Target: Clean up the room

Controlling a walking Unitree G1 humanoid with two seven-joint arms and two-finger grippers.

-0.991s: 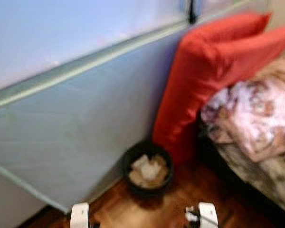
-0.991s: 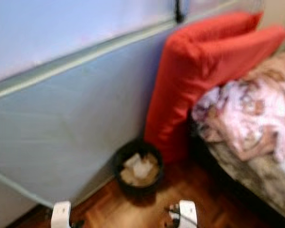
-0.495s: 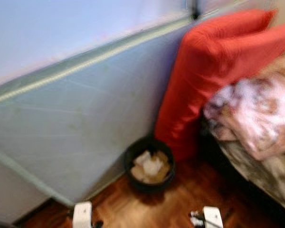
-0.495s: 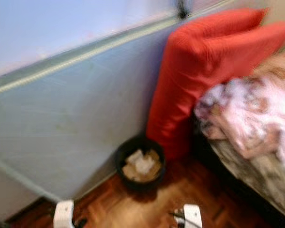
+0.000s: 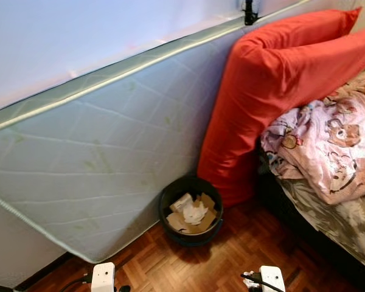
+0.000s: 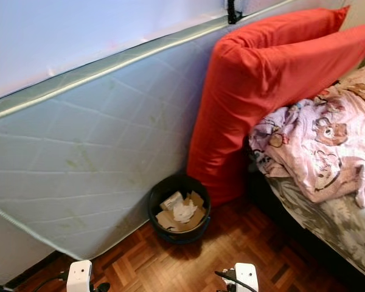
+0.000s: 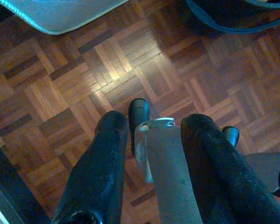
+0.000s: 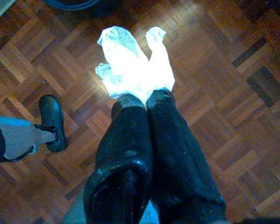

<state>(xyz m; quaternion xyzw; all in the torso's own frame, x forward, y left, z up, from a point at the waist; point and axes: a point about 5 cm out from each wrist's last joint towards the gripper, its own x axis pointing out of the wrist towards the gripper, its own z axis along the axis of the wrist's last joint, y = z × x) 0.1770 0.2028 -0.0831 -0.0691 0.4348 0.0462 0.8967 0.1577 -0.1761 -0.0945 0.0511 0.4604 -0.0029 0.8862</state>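
Observation:
A black waste bin point(image 5: 190, 210) holding crumpled paper and cardboard stands on the parquet floor, between a leaning mattress and a red cushion. My right gripper point(image 8: 147, 98) is shut on a white crumpled tissue point(image 8: 133, 65) and hangs low over the floor, with the bin's rim point(image 8: 79, 3) just beyond it. My left gripper point(image 7: 154, 119) is open with nothing between its fingers, also low over the parquet, and the bin's edge point(image 7: 233, 18) lies ahead of it. Both wrists show at the bottom edge of the eye views, short of the bin.
A pale quilted mattress point(image 5: 109, 158) leans against the wall on the left, its lower corner point(image 7: 56, 14) near my left gripper. A long folded red cushion stands upright beside a bed point(image 5: 340, 219) with a pink cartoon blanket point(image 5: 328, 152) on the right. Bare parquet point(image 6: 170, 261) lies before the bin.
The eye views were blurred and are now sharp and steady, shifted slightly. Bin, mattress and cushion have not moved.

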